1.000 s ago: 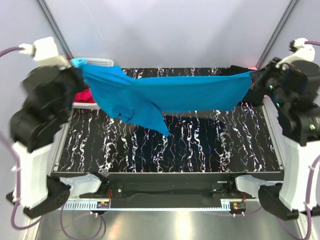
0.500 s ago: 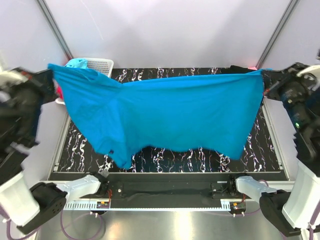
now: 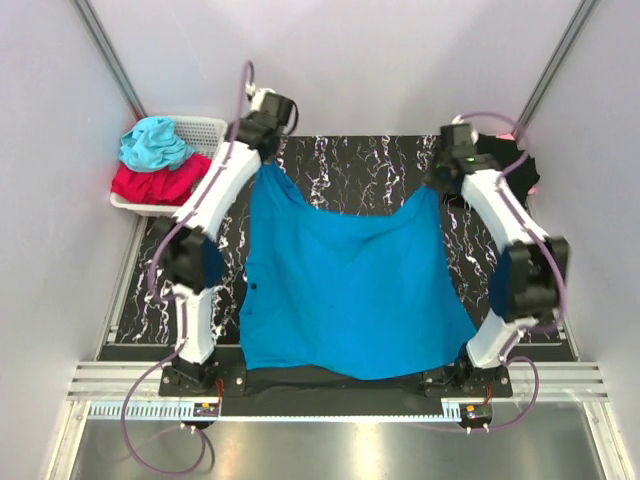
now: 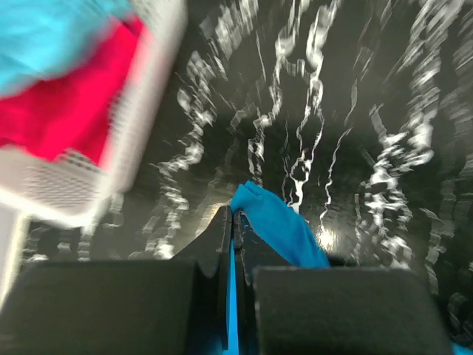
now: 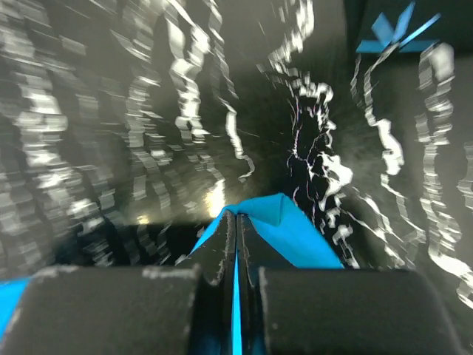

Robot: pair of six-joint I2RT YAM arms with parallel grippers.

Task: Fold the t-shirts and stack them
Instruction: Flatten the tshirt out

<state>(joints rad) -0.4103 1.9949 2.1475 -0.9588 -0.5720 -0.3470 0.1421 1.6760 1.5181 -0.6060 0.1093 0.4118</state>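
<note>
The blue t-shirt point(image 3: 350, 290) is held spread in the air over the black marbled table point(image 3: 350, 165), its near edge hanging over the front. My left gripper point(image 3: 268, 160) is shut on its far left corner, and the cloth point(image 4: 277, 225) shows pinched between the jaws in the left wrist view. My right gripper point(image 3: 437, 185) is shut on the far right corner, with cloth point(image 5: 288, 222) pinched between its jaws. Both arms are stretched out to the far side. The black t-shirt point(image 3: 505, 165) lies bunched at the far right; its pale-blue starburst print point(image 5: 395, 31) shows in the right wrist view.
A white basket point(image 3: 205, 127) at the far left holds a turquoise cloth point(image 3: 152, 143) and a red cloth point(image 3: 150, 183). The basket also shows in the left wrist view point(image 4: 137, 126). Metal frame posts stand at the two back corners.
Both arms swung from raised at the sides to stretched forward over the table. The blue t-shirt went from hanging stretched in the air to being swung out over the table, its far edge still held up.
</note>
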